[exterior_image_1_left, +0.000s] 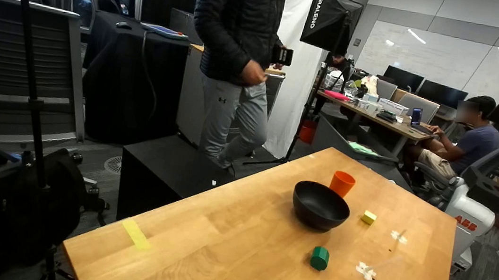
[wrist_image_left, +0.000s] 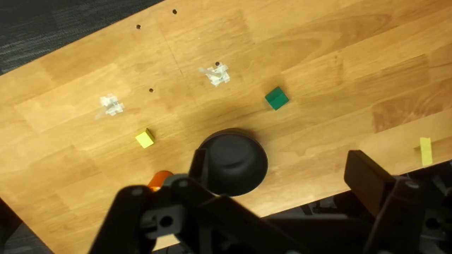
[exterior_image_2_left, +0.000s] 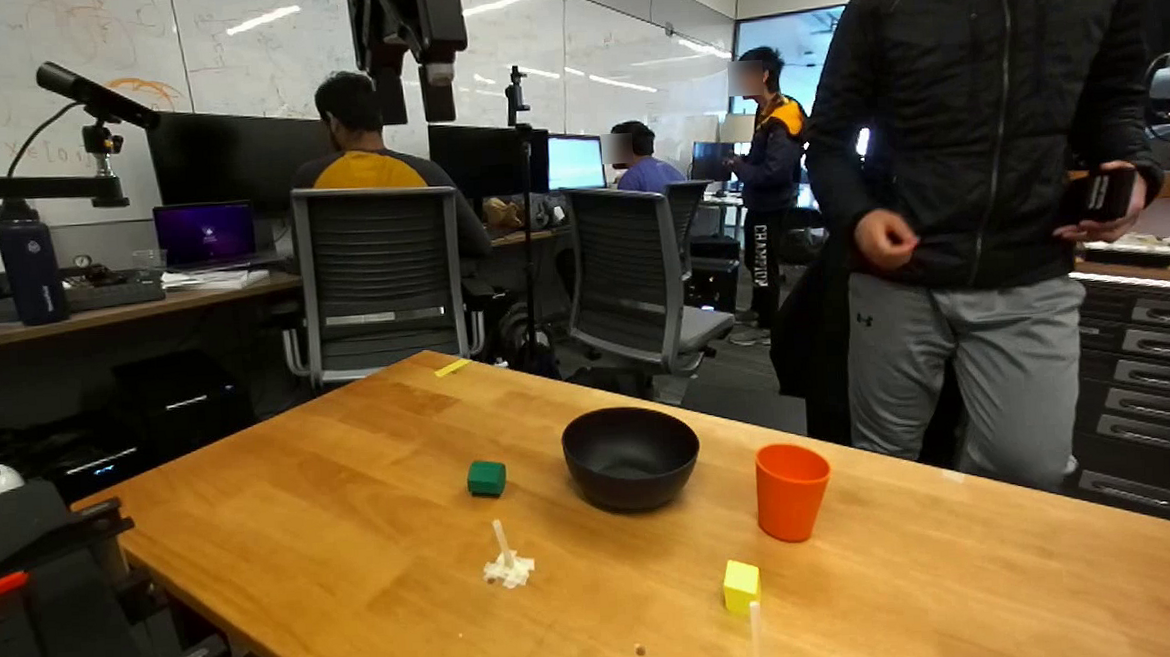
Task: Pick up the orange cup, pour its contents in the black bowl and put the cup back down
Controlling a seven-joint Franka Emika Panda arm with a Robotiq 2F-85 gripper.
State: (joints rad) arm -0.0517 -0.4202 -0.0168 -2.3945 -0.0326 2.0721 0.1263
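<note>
the gripper point(wrist_image_left: 279, 165) hangs high above the wooden table point(exterior_image_2_left: 285, 524), its jaws spread wide. in the wrist view it partly hides the orange cup point(exterior_image_2_left: 792, 498), which stands upright on the table just beside the black bowl point(wrist_image_left: 236, 164), the two apart; the floor of the cup is out of sight. near the cup sits a yellow block point(exterior_image_2_left: 741, 587); a green block point(wrist_image_left: 277, 98) lies on the bowl's other side. in both exterior views a person in a black jacket point(exterior_image_2_left: 970, 128) stands by the table.

orange cup point(exterior_image_2_left: 793, 498): free above | near: black bowl point(exterior_image_2_left: 633, 471), yellow block point(exterior_image_2_left: 742, 586)
</note>
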